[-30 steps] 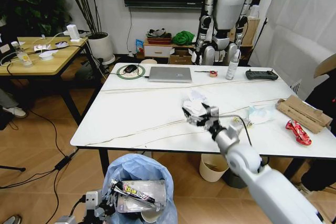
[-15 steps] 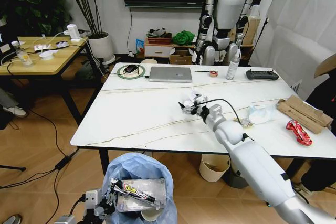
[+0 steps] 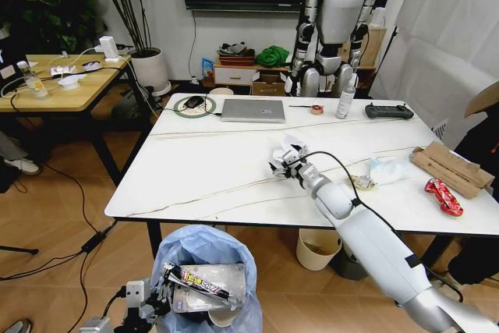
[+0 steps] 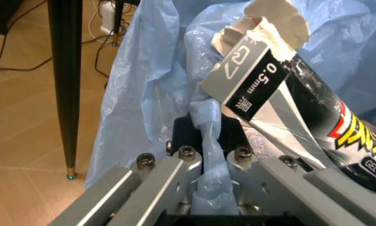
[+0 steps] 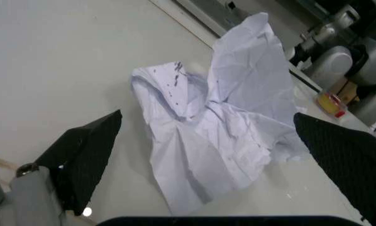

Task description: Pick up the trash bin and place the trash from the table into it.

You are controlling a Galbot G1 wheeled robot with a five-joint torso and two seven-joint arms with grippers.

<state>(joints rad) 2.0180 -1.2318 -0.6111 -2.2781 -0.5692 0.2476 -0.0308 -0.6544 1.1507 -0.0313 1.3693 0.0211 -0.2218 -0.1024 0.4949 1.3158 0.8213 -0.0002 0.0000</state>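
1. Nearest the robot, the left gripper is clamped on a fold of the blue bag lining the trash bin, holding it low in front of the worktop's near edge; a printed pen pack and other litter already lie inside.
2. Beyond it, on the white marble worktop, the right gripper hangs with jaws spread wide, one finger on each side of a crumpled white tissue lying directly ahead of it.
3. The tissue sits mid-worktop, well clear of every edge, with bare surface around it; the right arm is plainly nearer.
4. Farther right lie more tissue, a cardboard piece and a red wrapper.
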